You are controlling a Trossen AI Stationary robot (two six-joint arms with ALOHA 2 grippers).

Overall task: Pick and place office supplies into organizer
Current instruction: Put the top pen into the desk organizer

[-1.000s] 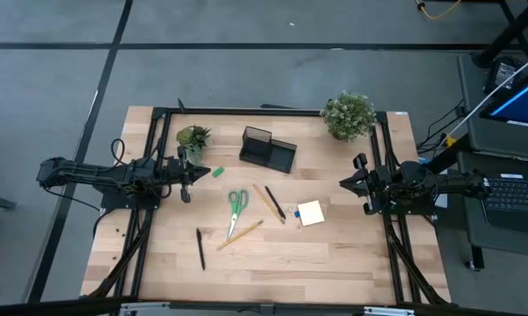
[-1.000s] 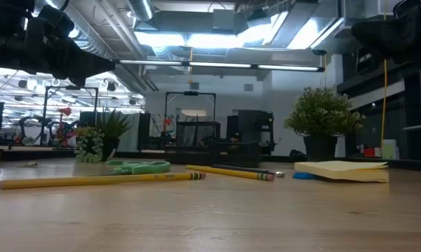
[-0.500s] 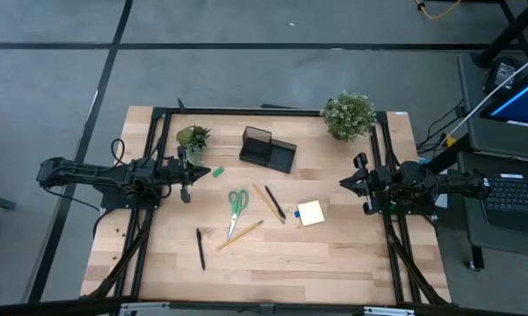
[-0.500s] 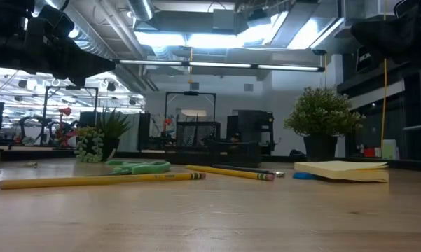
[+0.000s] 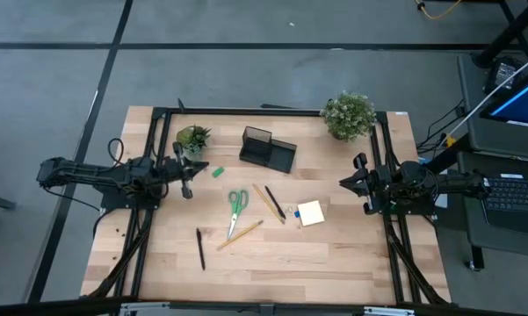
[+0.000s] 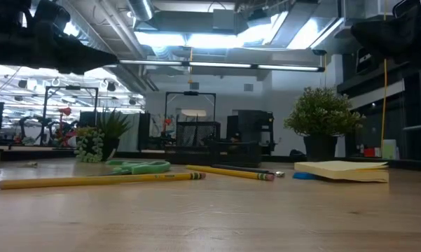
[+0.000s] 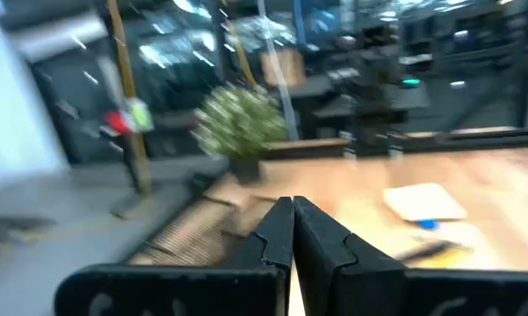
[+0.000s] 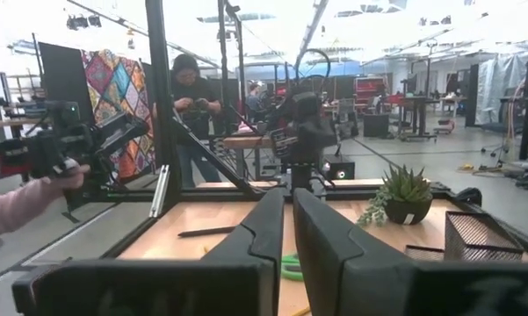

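In the high view the organizer [image 5: 267, 148] sits in the upper middle of the table [image 5: 334, 254], between a small plant [image 5: 192, 137] to its left and a bushier plant [image 5: 349, 115] at the upper right. Below it lie the scissors [image 5: 236, 201], two pencils [image 5: 267, 201], a short pen [image 5: 276, 203] and the sticky-note pad [image 5: 311, 213]; another pen [image 5: 200, 248] lies toward the lower left, and a small green piece [image 5: 218, 172] sits left of the organizer. The left gripper [image 5: 185, 170] hangs at the left edge of the table beside the small plant, well apart from all the supplies, jaws pressed together on nothing. The right gripper [image 5: 352, 182] waits at the right edge, near the pad but not touching it. Compared with the earlier high view, the left gripper has turned slightly; nothing on the table has moved. In the low view a pencil [image 6: 98, 180] lies in the foreground, the scissors [image 6: 137, 166] behind it, the pad [image 6: 343, 170] at right, the organizer [image 6: 217, 147] at centre back. The left wrist view shows the fingers [image 7: 277, 237] touching, with the pad [image 7: 423, 201] far ahead. In the right wrist view the fingers [image 8: 264, 233] stand a narrow gap apart, empty, with the organizer [image 8: 488, 237] at the right edge and a person [image 8: 191, 105] beyond the table.
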